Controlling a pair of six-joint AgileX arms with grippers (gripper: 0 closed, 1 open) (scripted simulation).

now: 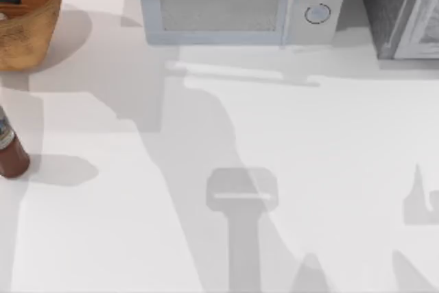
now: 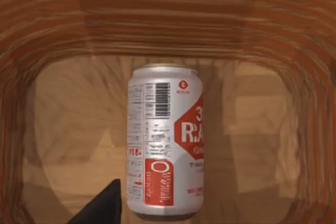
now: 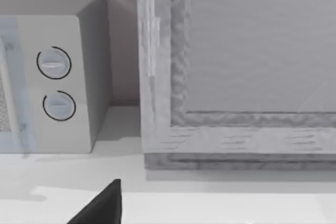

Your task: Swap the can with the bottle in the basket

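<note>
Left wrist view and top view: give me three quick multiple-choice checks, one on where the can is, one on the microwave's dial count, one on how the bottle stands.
1. Where is the white cylindrical can with the red label?
A. Inside the woven wicker basket
B. On the table beside the bottle
C. On top of the microwave

2. How many round dials does the pale grey microwave carry?
A. One
B. Two
C. Four

3. How does the dark reddish-brown bottle with the grey band stand?
A. Lying in the basket
B. Upright on the table
C. Held in a gripper

Answers:
1 A: the left wrist view shows the can on the floor of the basket, with its woven walls around it.
2 B: the microwave has two dials, one above the other.
3 B: the bottle stands on the white table at its left edge, in front of the basket.
</note>
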